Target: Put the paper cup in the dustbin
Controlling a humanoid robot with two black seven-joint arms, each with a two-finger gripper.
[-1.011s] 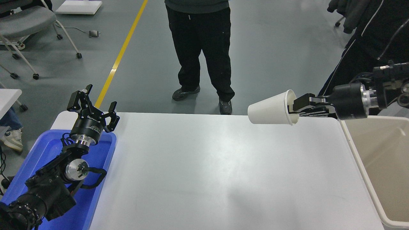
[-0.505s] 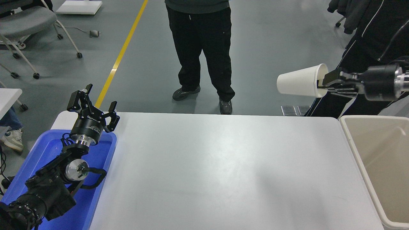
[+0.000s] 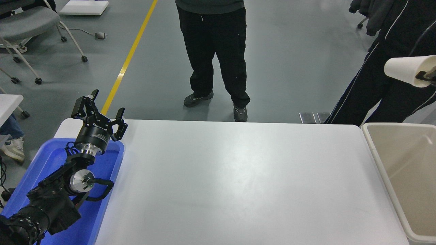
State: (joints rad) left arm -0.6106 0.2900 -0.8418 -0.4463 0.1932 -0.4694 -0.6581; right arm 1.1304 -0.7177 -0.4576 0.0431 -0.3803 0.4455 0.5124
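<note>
The white paper cup (image 3: 405, 70) lies on its side in the air at the right edge of the head view, base pointing left, high above the far end of the beige dustbin (image 3: 374, 149). My right gripper (image 3: 427, 75) is shut on the cup's rim; only its fingertips show at the frame edge, the rest of the arm is out of view. My left gripper (image 3: 98, 110) is open and empty, parked over the blue tray at the lower left.
The blue tray (image 3: 51, 160) lies at the table's left edge under my left arm. One person stands at the table's far side (image 3: 214, 51) and another at the top right (image 3: 391, 51), just behind the cup. Rolling chairs (image 3: 30, 23) stand at the top left.
My right gripper has carried the cup up and to the right, from over the table's far right corner to the frame's right edge above the dustbin. The left arm has not moved.
</note>
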